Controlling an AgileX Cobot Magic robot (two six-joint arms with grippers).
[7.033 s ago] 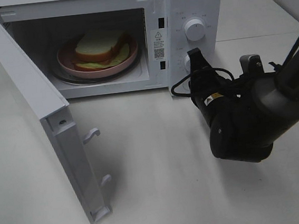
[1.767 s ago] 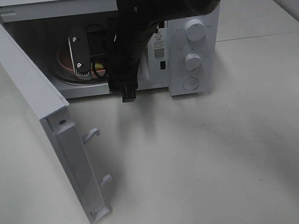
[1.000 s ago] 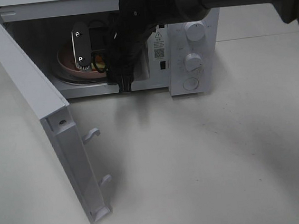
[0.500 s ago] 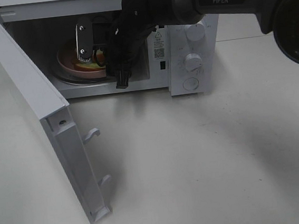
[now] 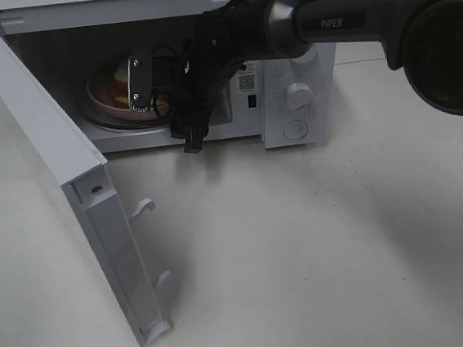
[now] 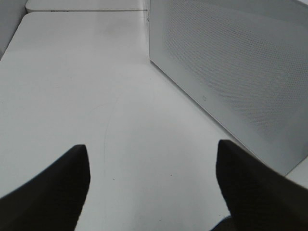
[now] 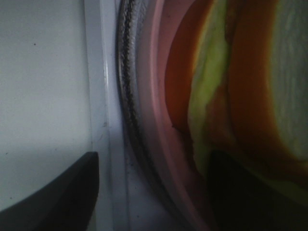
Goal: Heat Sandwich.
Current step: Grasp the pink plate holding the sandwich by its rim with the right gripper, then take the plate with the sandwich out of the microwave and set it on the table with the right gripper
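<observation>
One sandwich (image 7: 250, 86) inside white microwave (image 5: 281, 132)

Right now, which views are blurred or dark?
Right wrist: too close, sandwich and plate soft, dim. Exterior high: sharp, but microwave cavity shadowed, soft arm shadow on table. Left wrist: evenly lit, table crisp, end effector black, blurred.

text: PiPER | on: right arm (image 5: 340, 22) | microwave (image 5: 322, 91) sticker (image 5: 246, 82): print too small to read
</observation>
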